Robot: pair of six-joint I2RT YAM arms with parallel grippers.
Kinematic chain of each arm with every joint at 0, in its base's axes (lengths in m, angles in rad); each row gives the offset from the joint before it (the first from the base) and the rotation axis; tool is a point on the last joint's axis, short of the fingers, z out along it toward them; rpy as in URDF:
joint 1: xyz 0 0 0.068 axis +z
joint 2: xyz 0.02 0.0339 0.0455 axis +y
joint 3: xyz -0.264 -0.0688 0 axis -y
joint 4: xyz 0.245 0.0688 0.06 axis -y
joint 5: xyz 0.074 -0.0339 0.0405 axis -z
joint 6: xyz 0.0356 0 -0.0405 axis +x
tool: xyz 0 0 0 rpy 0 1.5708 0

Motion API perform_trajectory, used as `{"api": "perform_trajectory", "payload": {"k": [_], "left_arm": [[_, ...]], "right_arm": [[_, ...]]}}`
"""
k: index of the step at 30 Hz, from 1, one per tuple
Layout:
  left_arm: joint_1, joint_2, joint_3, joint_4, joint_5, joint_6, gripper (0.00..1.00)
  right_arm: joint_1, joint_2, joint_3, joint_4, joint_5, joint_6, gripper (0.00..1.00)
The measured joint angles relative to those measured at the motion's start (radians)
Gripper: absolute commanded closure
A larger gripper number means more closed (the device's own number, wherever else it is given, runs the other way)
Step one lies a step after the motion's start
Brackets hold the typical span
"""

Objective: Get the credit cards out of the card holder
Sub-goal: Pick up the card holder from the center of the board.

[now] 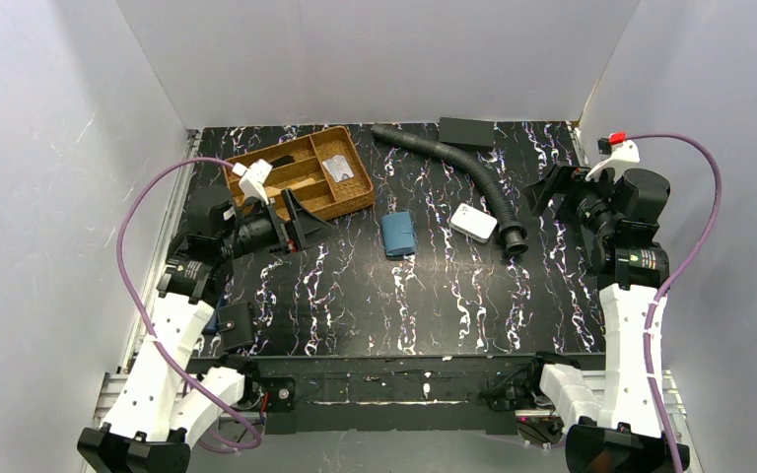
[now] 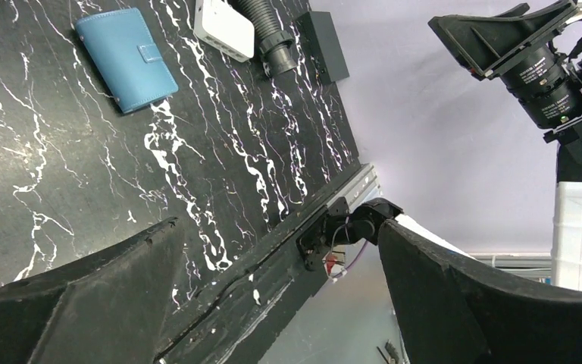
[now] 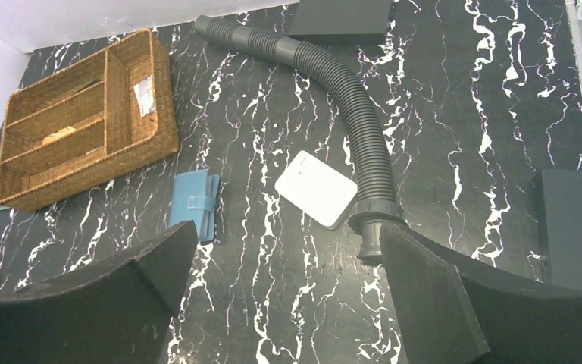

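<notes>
The card holder [image 1: 398, 234] is a small teal-blue wallet lying closed on the black marbled table, near the middle. It also shows in the left wrist view [image 2: 126, 58] with its tab on top, and in the right wrist view [image 3: 195, 204]. The credit cards are hidden. My left gripper [image 1: 308, 221] is open and empty, held above the table to the left of the wallet, next to the basket; its midpoint shows in the left wrist view [image 2: 276, 235]. My right gripper [image 1: 544, 191] is open and empty, raised at the right; its midpoint shows in the right wrist view [image 3: 288, 235].
A wicker divided basket [image 1: 303, 173] stands at the back left. A black corrugated hose [image 1: 453, 163] curves from the back to right of the wallet. A white rounded box [image 1: 473, 222] lies beside the hose end. A dark flat box [image 1: 466, 132] sits at the back.
</notes>
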Motion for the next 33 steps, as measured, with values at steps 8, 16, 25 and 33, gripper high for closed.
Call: {"api": "perform_trajectory", "payload": {"k": [8, 16, 25, 33], "left_arm": [[0.0, -0.024, 0.015, -0.034, -0.052, 0.022, 0.01], [0.0, -0.081, -0.024, -0.002, -0.078, -0.021, 0.01], [-0.086, 0.024, -0.021, -0.055, -0.124, -0.023, 0.01], [-0.282, 0.11, 0.056, -0.195, -0.392, 0.043, 0.01]], "right_arm": [[-0.005, 0.0, 0.001, 0.0, -0.012, 0.013, 0.0], [-0.005, -0.012, -0.009, 0.009, -0.058, -0.039, 0.0], [-0.005, 0.028, -0.104, -0.007, -0.345, -0.339, 0.0], [-0.005, 0.071, -0.177, -0.029, -0.477, -0.501, 0.0]]}}
